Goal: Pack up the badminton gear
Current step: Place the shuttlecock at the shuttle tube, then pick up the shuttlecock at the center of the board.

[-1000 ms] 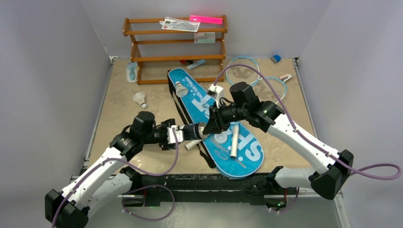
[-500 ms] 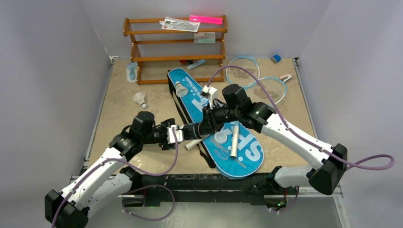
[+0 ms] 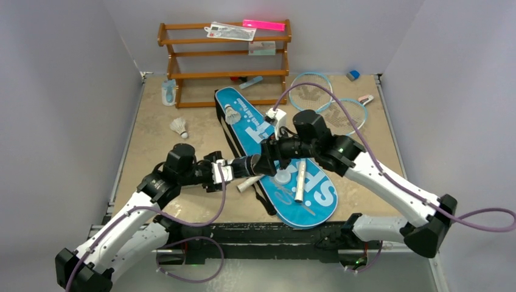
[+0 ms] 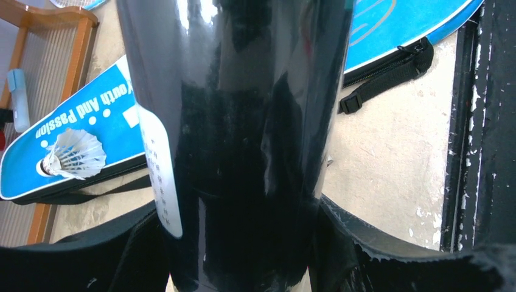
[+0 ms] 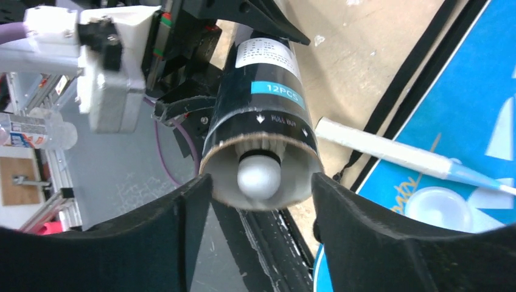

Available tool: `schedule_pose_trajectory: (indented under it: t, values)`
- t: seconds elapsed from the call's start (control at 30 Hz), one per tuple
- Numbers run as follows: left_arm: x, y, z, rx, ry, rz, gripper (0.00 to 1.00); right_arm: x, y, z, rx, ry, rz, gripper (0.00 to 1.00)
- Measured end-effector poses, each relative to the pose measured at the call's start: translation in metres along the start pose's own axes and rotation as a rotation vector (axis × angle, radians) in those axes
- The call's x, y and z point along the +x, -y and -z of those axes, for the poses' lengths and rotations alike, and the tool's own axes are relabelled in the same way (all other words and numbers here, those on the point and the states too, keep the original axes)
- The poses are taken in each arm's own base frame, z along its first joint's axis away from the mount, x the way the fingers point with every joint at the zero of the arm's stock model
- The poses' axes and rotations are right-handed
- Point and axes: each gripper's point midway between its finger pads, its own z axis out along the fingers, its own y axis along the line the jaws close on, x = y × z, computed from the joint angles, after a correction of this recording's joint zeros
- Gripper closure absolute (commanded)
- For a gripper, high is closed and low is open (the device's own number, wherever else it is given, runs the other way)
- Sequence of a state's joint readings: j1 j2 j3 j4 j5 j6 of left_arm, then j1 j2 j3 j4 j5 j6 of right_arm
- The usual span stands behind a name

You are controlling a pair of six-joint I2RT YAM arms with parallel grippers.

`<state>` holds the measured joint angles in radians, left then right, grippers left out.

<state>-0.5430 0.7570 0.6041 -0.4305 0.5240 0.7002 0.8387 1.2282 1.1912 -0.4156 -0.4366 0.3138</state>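
left wrist, black tube point(image 4: 243, 152) fills view, left end effector point(image 4: 243, 261) pinching it, right end effector point(image 5: 260, 201), grip unclear

- Black tube point(image 3: 246, 164): held level above the bench point(image 3: 158, 146), a shuttlecock's cork point(image 5: 258, 176) showing in its open mouth.
- Blue bag point(image 3: 319, 194): flat, slantwise.
- Two rackets point(image 3: 307, 97): overlapping, far right.
- One shuttlecock point(image 3: 231, 114) on the bag's narrow end, another shuttlecock point(image 3: 178, 126) left of it.

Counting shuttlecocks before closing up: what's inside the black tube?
One shuttlecock sits at the open end of the black tube, rounded white base outward. Whether more lie behind cannot be seen.
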Motion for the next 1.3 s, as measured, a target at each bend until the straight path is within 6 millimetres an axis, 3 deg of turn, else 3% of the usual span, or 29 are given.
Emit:
schedule_pose_trajectory:
  t: [0.1, 0.2, 0.4, 0.6, 0.67, 0.73, 0.87, 0.97, 1.07, 1.3]
  values:
    - [-0.004, 0.001, 0.002, -0.005, 0.017, 0.002, 0.72, -0.011, -0.008, 0.020, 0.018, 0.057, 0.032, 0.09]
    - [-0.013, -0.003, 0.003, -0.024, 0.050, 0.004, 0.72, -0.019, -0.014, 0.033, 0.030, 0.096, 0.062, 0.08]
    - [-0.032, -0.018, 0.017, -0.129, 0.111, 0.022, 0.72, -0.032, -0.006, 0.052, 0.126, 0.171, 0.080, 0.08]
    - [-0.043, -0.048, 0.039, -0.339, 0.140, 0.106, 0.74, -0.056, 0.005, 0.070, 0.241, 0.305, 0.084, 0.13]
    - [-0.042, -0.063, 0.049, -0.440, 0.126, 0.179, 0.78, -0.064, 0.008, 0.073, 0.258, 0.350, 0.084, 0.23]
    - [-0.042, -0.084, 0.066, -0.579, 0.117, 0.270, 0.79, -0.069, 0.010, 0.071, 0.268, 0.376, 0.078, 0.26]
    - [-0.050, -0.126, 0.109, -0.858, 0.117, 0.434, 0.79, -0.078, 0.021, 0.048, 0.277, 0.379, 0.058, 0.28]
    - [-0.061, -0.148, 0.146, -1.042, 0.154, 0.512, 0.81, -0.084, 0.036, 0.016, 0.283, 0.361, 0.045, 0.28]
    - [-0.061, -0.159, 0.179, -1.212, 0.172, 0.559, 0.82, -0.087, 0.053, -0.021, 0.284, 0.340, 0.035, 0.30]
    - [-0.048, -0.170, 0.223, -1.476, 0.135, 0.537, 0.84, -0.083, 0.083, -0.120, 0.227, 0.296, 0.062, 0.32]
